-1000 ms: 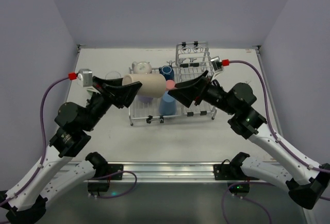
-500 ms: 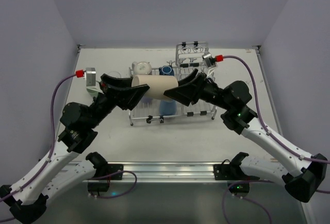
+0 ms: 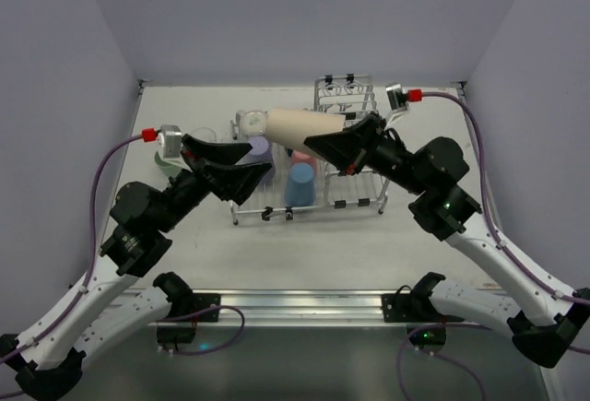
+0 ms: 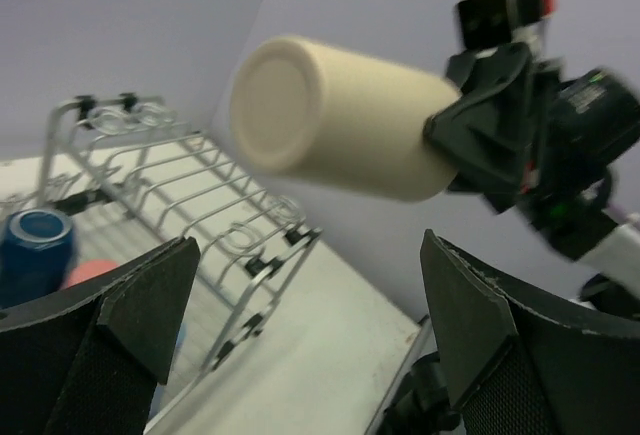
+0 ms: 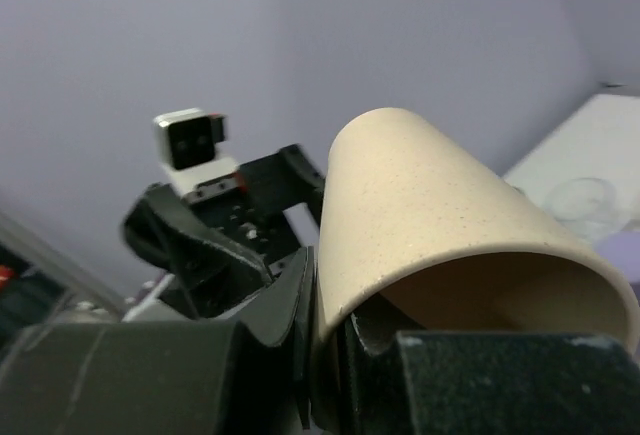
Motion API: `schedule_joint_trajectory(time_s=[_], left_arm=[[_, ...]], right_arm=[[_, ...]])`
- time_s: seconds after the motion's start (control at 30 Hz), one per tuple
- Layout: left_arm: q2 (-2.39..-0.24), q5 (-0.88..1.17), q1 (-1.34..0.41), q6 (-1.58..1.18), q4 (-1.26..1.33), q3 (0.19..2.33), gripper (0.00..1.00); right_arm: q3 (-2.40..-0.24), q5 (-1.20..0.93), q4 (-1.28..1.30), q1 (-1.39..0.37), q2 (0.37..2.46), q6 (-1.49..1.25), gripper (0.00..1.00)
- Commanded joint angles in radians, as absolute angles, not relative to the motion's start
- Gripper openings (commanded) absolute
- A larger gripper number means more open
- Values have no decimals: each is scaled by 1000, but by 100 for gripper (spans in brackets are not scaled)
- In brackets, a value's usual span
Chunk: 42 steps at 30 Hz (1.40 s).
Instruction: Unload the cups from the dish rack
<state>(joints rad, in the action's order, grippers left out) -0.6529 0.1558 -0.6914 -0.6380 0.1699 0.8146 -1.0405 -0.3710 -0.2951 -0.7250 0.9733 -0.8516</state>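
Observation:
A tan cup (image 3: 297, 124) hangs on its side above the dish rack (image 3: 355, 200), base pointing left. My right gripper (image 3: 320, 146) is shut on its rim, one finger outside the wall (image 5: 288, 307) and one inside. The wrist view shows the tan cup (image 5: 430, 210) filling the frame above the right gripper (image 5: 335, 347). My left gripper (image 3: 251, 172) stands open and holds nothing, just below and left of the cup. Its view looks up at the tan cup (image 4: 340, 115), apart from its fingers (image 4: 130, 305). A lavender cup (image 3: 261, 149), a pink cup (image 3: 300, 156) and a light blue cup (image 3: 300, 182) sit in the rack.
A dark blue cup (image 4: 35, 245) stands in the dish rack (image 4: 200, 195). A clear cup (image 3: 203, 135) stands left of the rack and a pale cup (image 3: 249, 123) in its back left corner. The taller basket (image 3: 346, 97) rises at the back right. Purple walls close in on three sides.
The tan cup has passed from my left gripper to my right. The left one opened and drew back; the right shut on the rim and lifted the cup up and back.

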Motion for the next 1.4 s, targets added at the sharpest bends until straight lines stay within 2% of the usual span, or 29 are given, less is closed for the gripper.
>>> schedule_joint_trajectory(time_s=[0.0, 0.07, 0.2, 0.23, 0.3, 0.47, 0.6, 0.9, 1.2, 1.37], left_arm=[[-617, 10, -692, -474, -124, 906, 100], [-617, -57, -693, -422, -225, 925, 100], [-620, -115, -692, -364, -392, 908, 100], [-620, -109, -692, -351, -399, 897, 100], [-615, -83, -692, -345, -390, 855, 100], [-637, -61, -692, -319, -357, 808, 100], [-647, -17, -692, -302, -313, 775, 100], [-624, 47, -692, -268, -324, 753, 100], [-629, 103, -666, -268, -331, 744, 100], [-627, 103, -663, -270, -333, 744, 100]], right_arm=[[-1282, -137, 117, -690, 962, -536, 0], [-1420, -68, 254, -625, 1003, -401, 0], [-1695, 292, 645, -477, 1135, -183, 0], [-1736, 313, 687, -439, 1159, -145, 0], [-1808, 281, 763, -318, 1207, -140, 0], [-1775, 255, 805, -148, 1275, -126, 0], [-1808, 132, 854, -17, 1460, -101, 0], [-1793, 35, 888, 25, 1742, -158, 0], [-1907, -31, 937, 26, 1989, -175, 1], [-1922, -15, 971, 26, 2060, -175, 6]])
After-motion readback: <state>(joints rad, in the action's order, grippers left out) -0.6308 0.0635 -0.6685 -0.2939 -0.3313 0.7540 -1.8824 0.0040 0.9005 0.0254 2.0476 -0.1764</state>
